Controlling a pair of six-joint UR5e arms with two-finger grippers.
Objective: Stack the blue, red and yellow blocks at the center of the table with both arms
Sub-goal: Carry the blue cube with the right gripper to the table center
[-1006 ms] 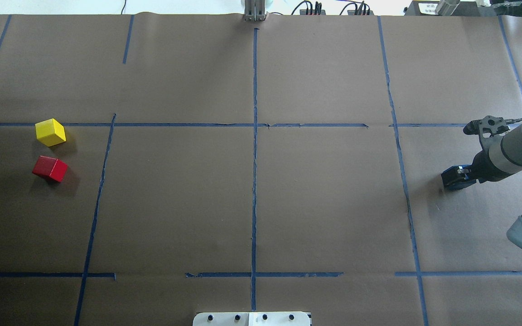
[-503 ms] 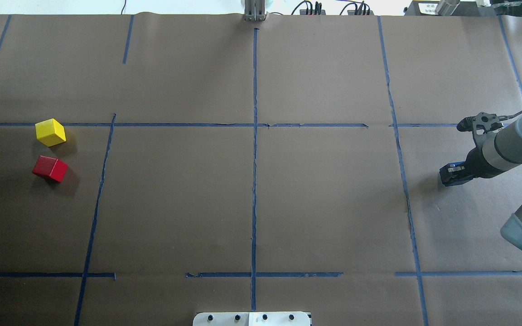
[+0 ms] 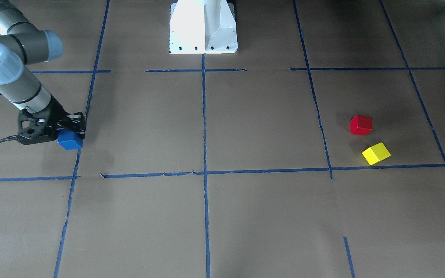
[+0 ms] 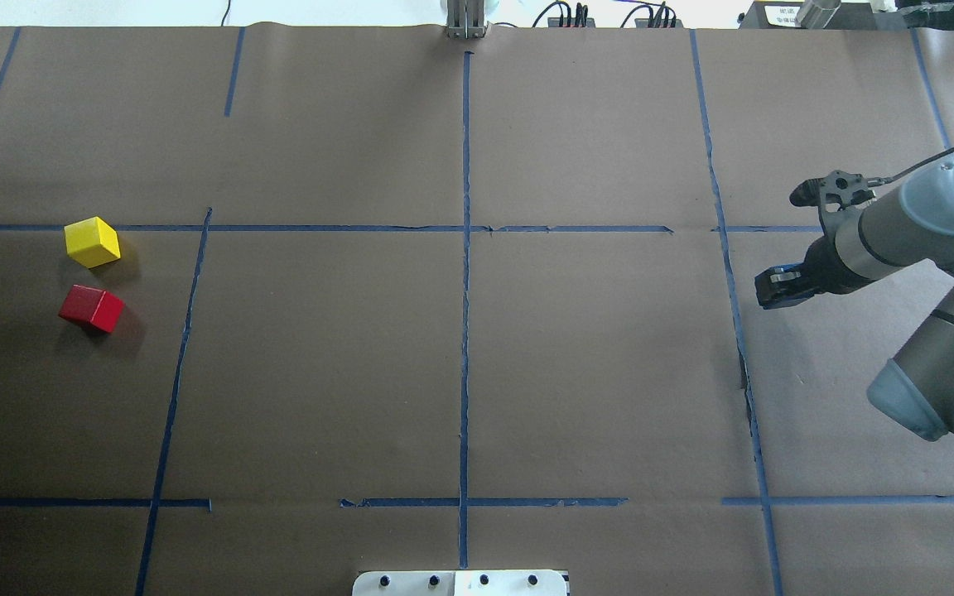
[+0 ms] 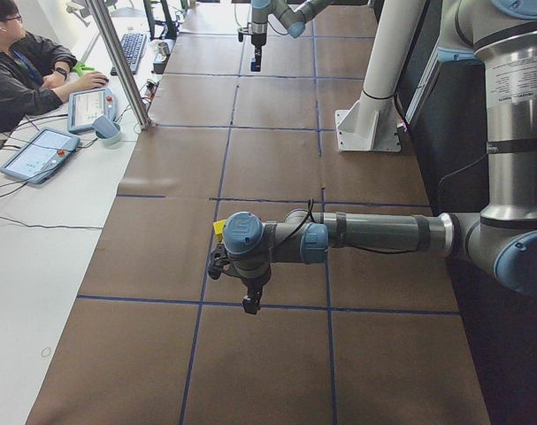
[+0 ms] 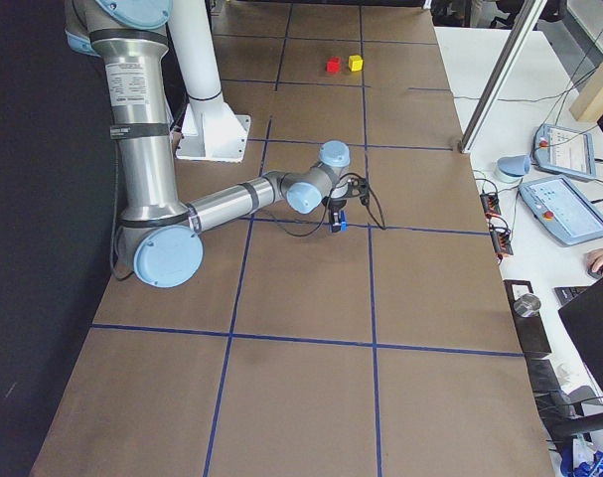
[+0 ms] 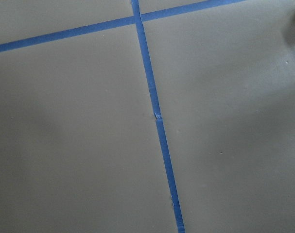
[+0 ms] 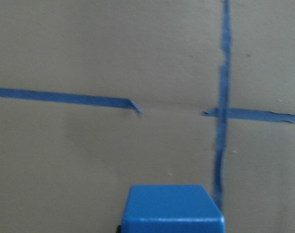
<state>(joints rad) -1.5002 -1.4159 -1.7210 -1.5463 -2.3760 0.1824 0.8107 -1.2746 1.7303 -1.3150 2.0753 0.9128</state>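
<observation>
Evidently the first step is in hand: blue is gripped, and none of the three blocks is at the centre yet.

Reading across the overhead view, the yellow block [image 4: 92, 242] and red block [image 4: 92, 308] sit at the far left of the table [image 4: 320, 372]. They are near each other but apart, yellow the farther from the robot, and both are well away from the middle. The left gripper [image 5: 249, 304] shows only in the left side view, hanging fingers-down above the paper near the yellow block. Whether it is parted or closed I cannot tell.

The tape cross [image 4: 465, 228] marks the middle of that view.

At the far right, the right gripper [image 4: 778, 285] is clamped on the blue block [image 3: 69, 141], whose lower part sticks out below the fingers. The offset shadow in the front view suggests the block is off the paper. It hangs just outside the right-hand tape line, well apart from the centre.

By my judgement, the next move calls for carrying blue leftward to the centre and lowering it flat onto the table. Only then should the gripper let go, with the block set squarely enough to bear two more. Red and yellow lie on the left arm's side, so that work probably falls to it.
</observation>
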